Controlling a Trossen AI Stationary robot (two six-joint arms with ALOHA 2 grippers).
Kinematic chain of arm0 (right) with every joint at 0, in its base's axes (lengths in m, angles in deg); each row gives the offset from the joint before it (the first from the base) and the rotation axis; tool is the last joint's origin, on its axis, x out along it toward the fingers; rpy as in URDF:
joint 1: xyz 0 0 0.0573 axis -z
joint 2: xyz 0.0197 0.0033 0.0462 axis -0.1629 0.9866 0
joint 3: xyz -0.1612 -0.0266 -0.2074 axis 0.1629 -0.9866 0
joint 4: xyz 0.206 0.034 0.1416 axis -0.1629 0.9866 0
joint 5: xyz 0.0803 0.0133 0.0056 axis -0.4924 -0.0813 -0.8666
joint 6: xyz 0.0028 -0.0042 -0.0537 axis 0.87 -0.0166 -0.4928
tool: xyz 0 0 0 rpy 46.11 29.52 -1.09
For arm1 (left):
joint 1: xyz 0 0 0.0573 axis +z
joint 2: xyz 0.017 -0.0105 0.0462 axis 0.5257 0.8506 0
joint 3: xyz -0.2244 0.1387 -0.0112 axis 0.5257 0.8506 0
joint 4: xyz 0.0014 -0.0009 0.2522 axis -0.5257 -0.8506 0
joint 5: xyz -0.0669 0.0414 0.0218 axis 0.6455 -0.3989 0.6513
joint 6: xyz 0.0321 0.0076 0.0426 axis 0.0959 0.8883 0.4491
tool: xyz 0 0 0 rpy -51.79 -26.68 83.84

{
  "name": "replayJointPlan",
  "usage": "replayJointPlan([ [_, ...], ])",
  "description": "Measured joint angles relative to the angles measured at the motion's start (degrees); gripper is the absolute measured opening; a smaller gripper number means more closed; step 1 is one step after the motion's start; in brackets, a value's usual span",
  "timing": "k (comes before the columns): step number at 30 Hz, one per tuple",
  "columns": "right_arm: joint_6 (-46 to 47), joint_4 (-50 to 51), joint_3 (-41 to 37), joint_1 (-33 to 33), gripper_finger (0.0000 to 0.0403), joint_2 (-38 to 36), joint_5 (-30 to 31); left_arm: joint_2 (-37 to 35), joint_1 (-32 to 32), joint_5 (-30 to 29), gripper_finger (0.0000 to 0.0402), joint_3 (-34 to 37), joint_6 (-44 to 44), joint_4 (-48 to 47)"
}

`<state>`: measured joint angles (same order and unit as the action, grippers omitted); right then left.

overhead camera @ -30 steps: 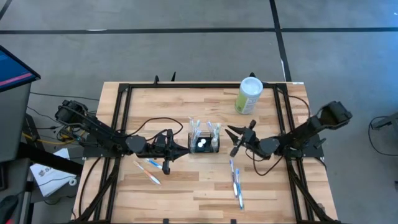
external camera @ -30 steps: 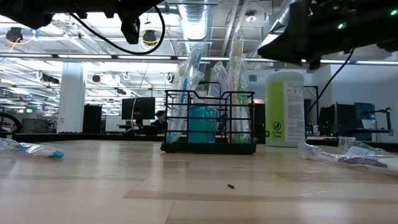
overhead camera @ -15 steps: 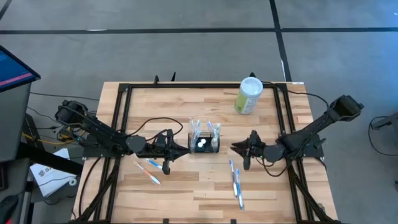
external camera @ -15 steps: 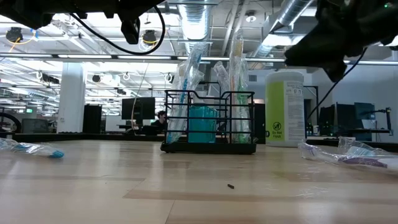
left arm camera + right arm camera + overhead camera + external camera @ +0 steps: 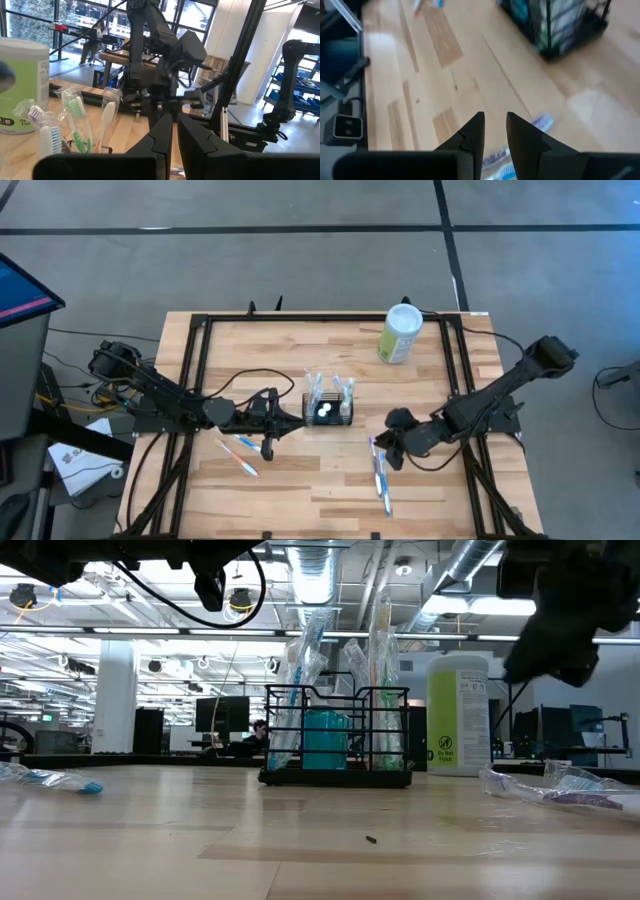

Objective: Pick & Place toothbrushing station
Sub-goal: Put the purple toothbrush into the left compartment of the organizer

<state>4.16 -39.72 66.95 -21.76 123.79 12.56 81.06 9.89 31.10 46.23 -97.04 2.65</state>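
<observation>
My right gripper [image 5: 385, 456] hangs over the wrapped toothbrushes [image 5: 379, 470] near the bench's front edge, fingers narrow, probably empty. My left gripper [image 5: 291, 423] waits beside the caddy [image 5: 329, 411], pinched closed.

2 dark jointed arms [image 5: 170, 402], trailing looped black cables [image 5: 240, 383].
</observation>
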Motion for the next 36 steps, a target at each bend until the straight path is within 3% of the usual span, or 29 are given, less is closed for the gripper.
replayJointPlan([
  [8, 5.1, 1.6, 0.2, 2.8, 0.0075, 4.7, -6.6, 0.0, 0.0, 0.0, 0.0021, 0.0, 0.0, 0.0],
  [15, 6.1, 2.7, 0.2, 5.1, 0.0109, 6.8, -10.8, 0.0, 0.0, 0.0, 0.0021, 0.0, 0.0, 0.0],
  [25, 6.4, 3.3, 0.2, 7.7, 0.0154, 10.6, -12.8, 0.0, 0.0, 0.0, 0.0021, 0.0, 0.0, 0.0],
  [36, 6.1, 2.1, 0.2, 8.1, 0.0142, 12.0, -12.8, 0.0, 0.0, 0.0, 0.0021, 0.0, 0.0, -0.6],
])
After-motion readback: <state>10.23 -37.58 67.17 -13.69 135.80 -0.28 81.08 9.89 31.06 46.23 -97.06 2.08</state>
